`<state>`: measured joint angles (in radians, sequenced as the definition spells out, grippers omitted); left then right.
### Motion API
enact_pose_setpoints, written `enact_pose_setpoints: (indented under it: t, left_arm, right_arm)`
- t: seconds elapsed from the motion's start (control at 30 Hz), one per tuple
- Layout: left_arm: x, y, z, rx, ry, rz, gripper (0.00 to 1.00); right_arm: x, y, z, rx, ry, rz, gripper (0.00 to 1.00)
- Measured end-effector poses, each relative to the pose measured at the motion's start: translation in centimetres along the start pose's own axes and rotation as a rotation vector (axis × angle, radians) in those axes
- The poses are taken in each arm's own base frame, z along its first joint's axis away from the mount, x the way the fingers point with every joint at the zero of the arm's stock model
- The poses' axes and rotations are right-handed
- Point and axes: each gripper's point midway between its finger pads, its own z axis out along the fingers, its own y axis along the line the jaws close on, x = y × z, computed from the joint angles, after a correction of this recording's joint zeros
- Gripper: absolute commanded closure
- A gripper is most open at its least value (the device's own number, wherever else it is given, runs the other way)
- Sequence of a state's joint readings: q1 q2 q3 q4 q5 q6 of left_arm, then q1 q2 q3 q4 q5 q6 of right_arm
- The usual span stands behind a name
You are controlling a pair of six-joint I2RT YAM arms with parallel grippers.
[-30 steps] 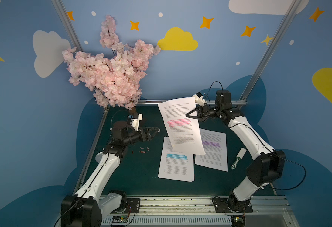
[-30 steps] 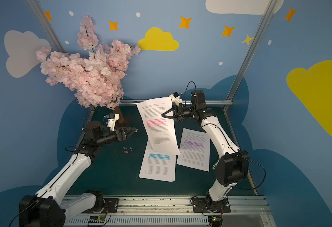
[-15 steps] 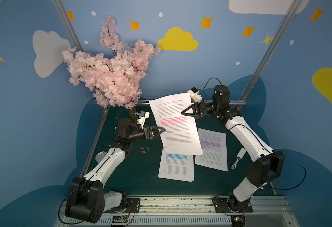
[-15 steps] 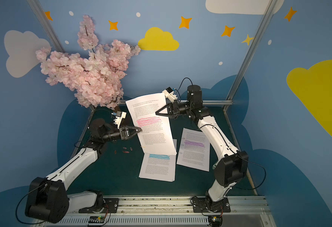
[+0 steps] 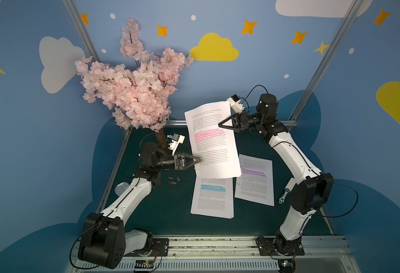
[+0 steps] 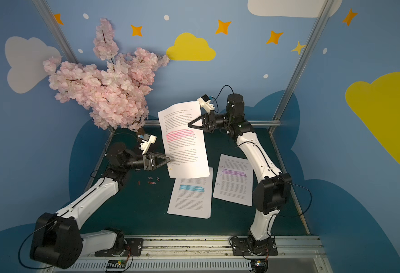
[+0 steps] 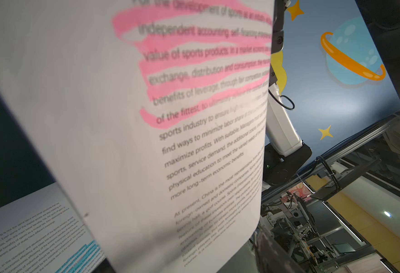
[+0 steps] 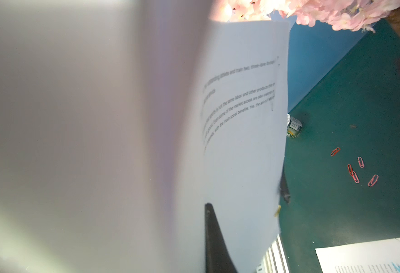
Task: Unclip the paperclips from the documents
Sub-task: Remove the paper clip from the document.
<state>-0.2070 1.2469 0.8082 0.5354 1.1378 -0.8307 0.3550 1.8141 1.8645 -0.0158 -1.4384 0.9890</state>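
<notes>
Well, one big flat dark green surface fills the lower middle of both top views. One fluffy pink blossom tree stands at its upper left.

Three documents are thin white paper stacks with small black print. The pink-band document is lifted up in the middle and bends a little. Its long side runs up and down the picture. The blue-band document and the purple-band document lie flat below it, side by side, with their long sides also up and down.

Two black pointy hands show. The right hand is closed on the lifted stack's right edge. The left hand is at its lower left edge, and I cannot tell if it is open or closed.

Five tiny bent-wire loose paperclips, red and pink, lie left of the papers. One pale paperclip sits on the lifted stack's lower left edge.
</notes>
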Motion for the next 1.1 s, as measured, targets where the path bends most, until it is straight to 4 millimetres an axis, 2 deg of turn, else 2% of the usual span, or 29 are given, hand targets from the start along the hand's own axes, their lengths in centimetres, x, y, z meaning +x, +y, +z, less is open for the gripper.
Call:
enact_pose_setpoints:
  t: [0.07,0.17,0.43,0.97,1.1]
  left_arm:
    - [-0.1,-0.5,-0.3,0.003,-0.002,0.009,0.29]
    - [-0.2,-1.0,-0.5,0.004,-0.001,0.015,0.42]
    - [0.0,-0.5,-0.9,-0.010,0.006,-0.014,0.58]
    - [0.8,-0.5,-1.0,-0.001,0.037,-0.056,0.61]
    - [0.9,-0.3,-1.1,-0.008,0.038,-0.069,0.85]
  right_arm:
    - [-0.2,-0.2,-0.3,0.004,-0.008,0.002,1.00]
    - [-0.6,-0.3,-0.8,0.010,-0.019,-0.002,1.00]
    - [-0.8,0.0,-1.0,0.010,-0.023,-0.009,1.00]
    - [-1.5,0.5,-1.5,0.015,-0.035,-0.033,1.00]
    - [-1.5,0.5,-1.5,0.015,-0.035,-0.034,1.00]
